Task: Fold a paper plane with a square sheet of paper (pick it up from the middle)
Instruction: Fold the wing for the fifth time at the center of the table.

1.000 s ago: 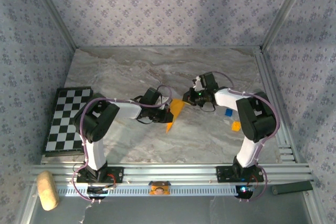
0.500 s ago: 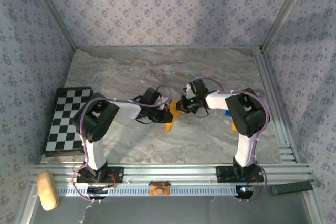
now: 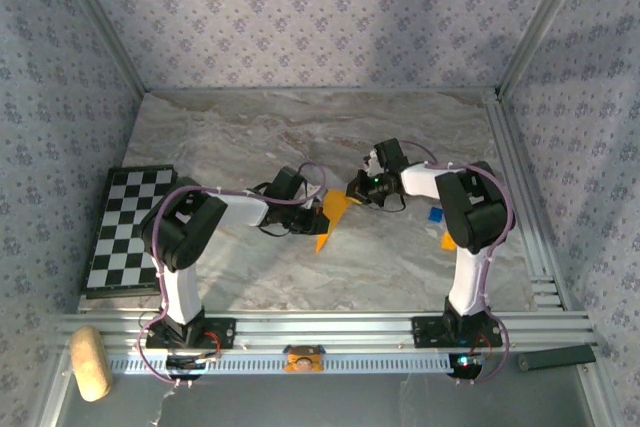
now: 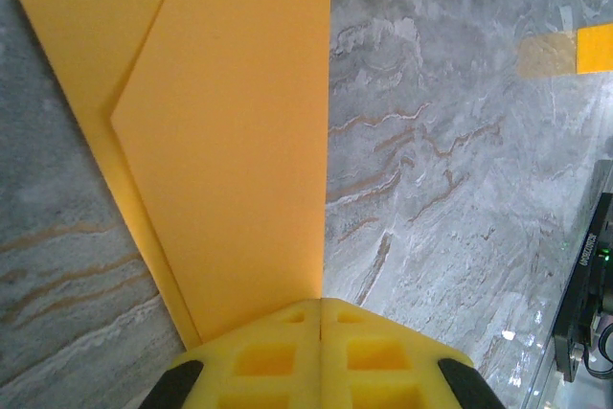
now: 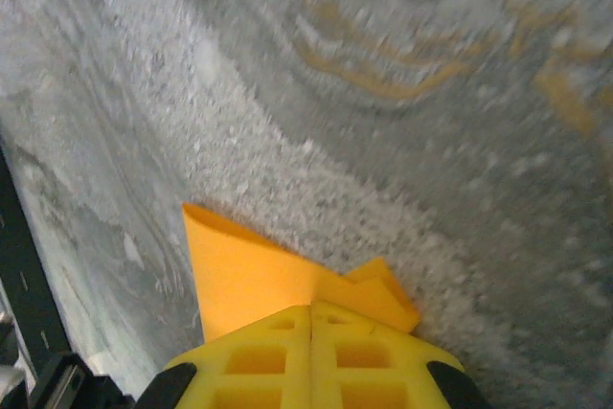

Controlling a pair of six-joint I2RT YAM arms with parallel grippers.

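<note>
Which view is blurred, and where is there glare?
Right wrist view: the marble table is smeared, the paper plane by the jaws sharper. Left wrist view: crisp, glare on the table at lower right. Top external view: even light.

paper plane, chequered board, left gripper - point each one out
paper plane (image 4: pixel 230 141), left wrist view, on its flat folded top layer
chequered board (image 3: pixel 125 229), top external view, middle of the squares
left gripper (image 4: pixel 321 306), left wrist view, the seam where it closes on the paper plane

Top overhead; wrist cams close, sharing paper plane (image 4: pixel 239 141)
</note>
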